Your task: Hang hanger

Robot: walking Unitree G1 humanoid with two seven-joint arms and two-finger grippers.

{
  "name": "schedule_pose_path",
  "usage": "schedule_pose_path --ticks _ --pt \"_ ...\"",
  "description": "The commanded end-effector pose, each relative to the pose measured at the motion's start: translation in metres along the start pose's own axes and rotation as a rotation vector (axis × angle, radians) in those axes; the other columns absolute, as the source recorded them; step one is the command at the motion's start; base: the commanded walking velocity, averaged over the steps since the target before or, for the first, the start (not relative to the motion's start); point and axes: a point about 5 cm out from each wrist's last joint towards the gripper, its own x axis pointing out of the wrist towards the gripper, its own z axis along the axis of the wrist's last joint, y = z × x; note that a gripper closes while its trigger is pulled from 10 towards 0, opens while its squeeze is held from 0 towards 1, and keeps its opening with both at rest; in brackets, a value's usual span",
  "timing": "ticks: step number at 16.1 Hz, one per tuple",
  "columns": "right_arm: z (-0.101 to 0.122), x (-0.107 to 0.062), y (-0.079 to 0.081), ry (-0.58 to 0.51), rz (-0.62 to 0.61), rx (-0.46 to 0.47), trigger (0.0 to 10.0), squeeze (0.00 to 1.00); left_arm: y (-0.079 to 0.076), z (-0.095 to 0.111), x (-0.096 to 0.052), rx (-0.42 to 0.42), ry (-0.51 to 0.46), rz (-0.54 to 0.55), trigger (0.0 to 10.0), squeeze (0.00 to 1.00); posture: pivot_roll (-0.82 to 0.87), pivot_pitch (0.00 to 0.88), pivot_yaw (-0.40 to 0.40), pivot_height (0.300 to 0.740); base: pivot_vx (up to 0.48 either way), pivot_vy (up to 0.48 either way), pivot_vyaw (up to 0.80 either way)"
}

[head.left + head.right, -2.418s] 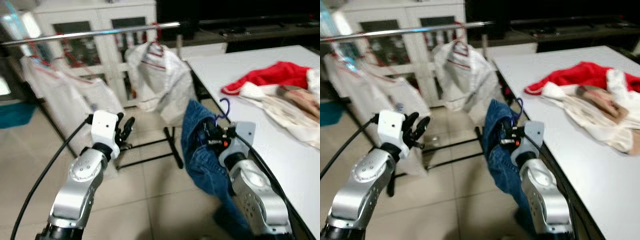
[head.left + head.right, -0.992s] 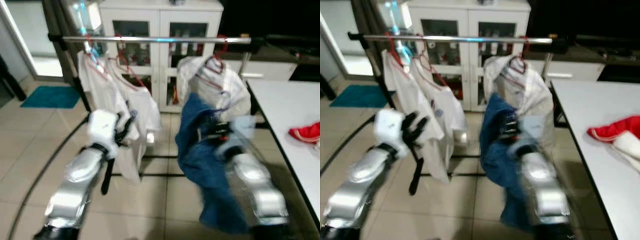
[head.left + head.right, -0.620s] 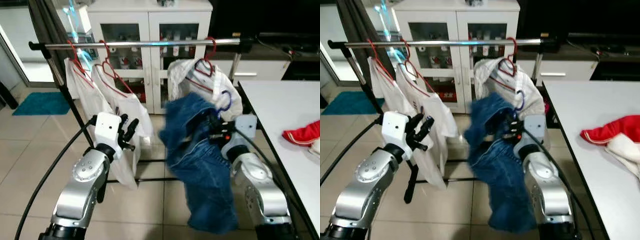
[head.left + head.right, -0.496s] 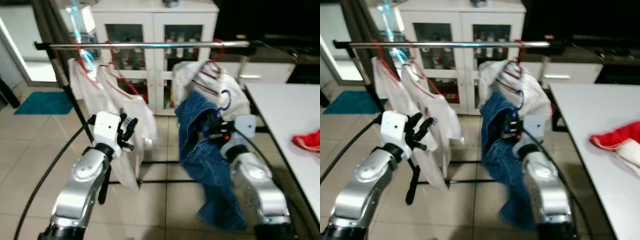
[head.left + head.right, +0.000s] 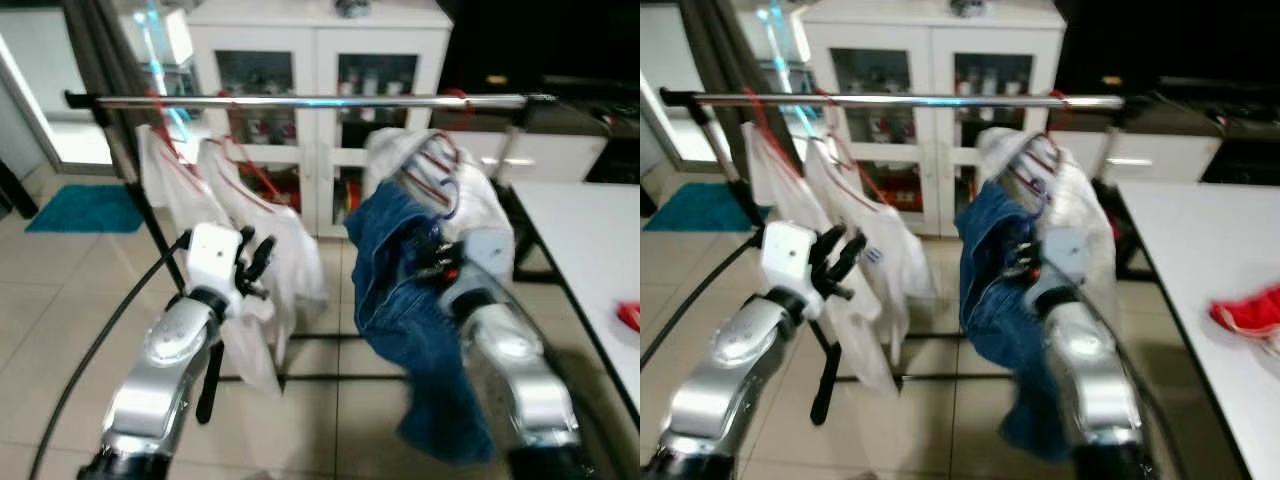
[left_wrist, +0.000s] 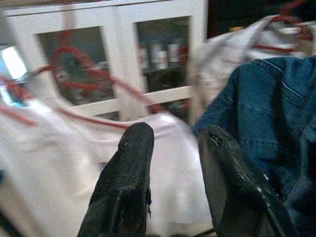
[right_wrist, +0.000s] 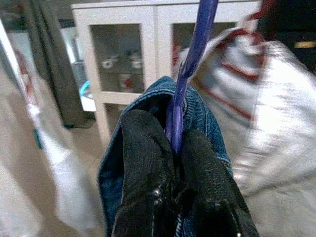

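Jeans (image 5: pixel 405 300) are draping off a purple hanger (image 7: pixel 190 74), and the right gripper (image 7: pixel 170 148) is pinching that hanger's stem between its two black fingers (image 7: pixel 143 163), pressed tight against it. Seen from the head, the right gripper is holding the hanger and jeans below the rail (image 5: pixel 300 101), in front of a white garment (image 5: pixel 470 200) that is hanging from the rail on a red hanger (image 5: pixel 440 165). The purple hook is sitting under the rail, not touching it.

The left gripper (image 6: pixel 173 148) is floating with its fingers (image 6: pixel 131 177) parted by a narrow gap and gripping nothing. It is sitting below the rail, just in front of two white shirts (image 5: pixel 260 250) that are dangling from the rail on red hangers. A white cabinet (image 5: pixel 320 60) with glass doors is standing behind the rail. The white counter (image 5: pixel 1180 260) is lying to the right of the rail, with a red cloth (image 5: pixel 1245 310) resting on it.
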Motion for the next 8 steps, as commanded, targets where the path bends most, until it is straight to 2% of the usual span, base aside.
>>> schedule_pose_path --ticks 1,8 --pt "0.0125 0.0012 -0.0029 -0.062 -0.002 -0.04 10.0 0.0 -0.0011 0.0059 0.0026 0.002 -0.022 -0.002 10.0 0.0 -0.08 0.0 0.032 0.719 0.356 0.0 0.0" --pt "0.0142 0.0033 -0.0033 -0.07 0.002 -0.071 10.0 0.0 -0.0006 0.0061 0.0028 0.007 -0.023 0.001 10.0 0.0 -0.08 0.0 0.03 0.719 0.355 0.0 0.0"
